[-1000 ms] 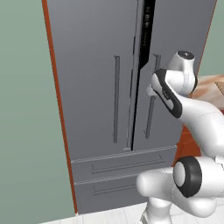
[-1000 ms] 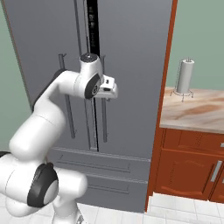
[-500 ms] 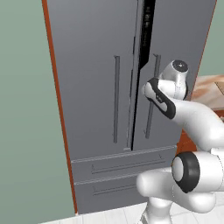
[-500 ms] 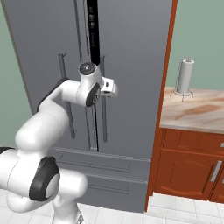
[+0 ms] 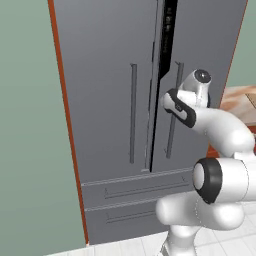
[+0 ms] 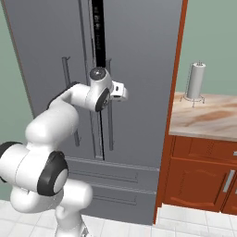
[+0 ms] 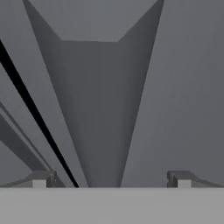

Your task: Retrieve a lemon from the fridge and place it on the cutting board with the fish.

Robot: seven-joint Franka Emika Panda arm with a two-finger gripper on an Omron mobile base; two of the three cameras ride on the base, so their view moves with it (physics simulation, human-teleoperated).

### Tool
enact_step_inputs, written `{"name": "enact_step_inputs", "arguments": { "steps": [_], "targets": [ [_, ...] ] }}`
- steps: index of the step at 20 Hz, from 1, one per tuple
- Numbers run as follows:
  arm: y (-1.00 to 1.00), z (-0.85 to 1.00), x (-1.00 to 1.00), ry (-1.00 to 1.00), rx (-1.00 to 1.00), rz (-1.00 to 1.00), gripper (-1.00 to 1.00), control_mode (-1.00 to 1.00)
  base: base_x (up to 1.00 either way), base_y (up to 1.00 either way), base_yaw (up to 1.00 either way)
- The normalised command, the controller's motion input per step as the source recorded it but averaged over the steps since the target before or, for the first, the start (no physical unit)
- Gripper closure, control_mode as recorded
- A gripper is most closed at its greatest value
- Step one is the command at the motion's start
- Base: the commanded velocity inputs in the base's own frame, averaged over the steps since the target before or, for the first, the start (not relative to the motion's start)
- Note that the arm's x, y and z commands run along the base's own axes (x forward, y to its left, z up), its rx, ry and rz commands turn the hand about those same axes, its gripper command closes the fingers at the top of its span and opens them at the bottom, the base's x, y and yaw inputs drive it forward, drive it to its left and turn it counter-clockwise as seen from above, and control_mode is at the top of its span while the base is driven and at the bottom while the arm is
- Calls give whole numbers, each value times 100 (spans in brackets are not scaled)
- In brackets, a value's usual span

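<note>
Both base views are looking forward at the fridge (image 5: 125, 100) from behind the arm, left and right, sharing its doors. The hand view is facing a door handle (image 7: 103, 113) very near.

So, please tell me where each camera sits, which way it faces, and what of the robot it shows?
Left base view: behind-left of the arm, facing the fridge; arm at lower right.
Right base view: behind-right, facing the same fridge, plus a counter; arm at lower left.
Hand view: on the hand, close to the right door's handle, between the open gripper tips.
Both base views share fridge and arm.
</note>
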Motion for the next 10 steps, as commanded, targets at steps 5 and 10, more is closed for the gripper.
{"name": "enact_step_inputs", "arguments": {
  "steps": [5, 10],
  "targets": [
    [0, -12, 36, -13, 0, 3, -100, -100, 0, 0, 0],
    [0, -20, 42, -21, 0, 3, 100, -100, 0, 0, 0]
  ]
}}
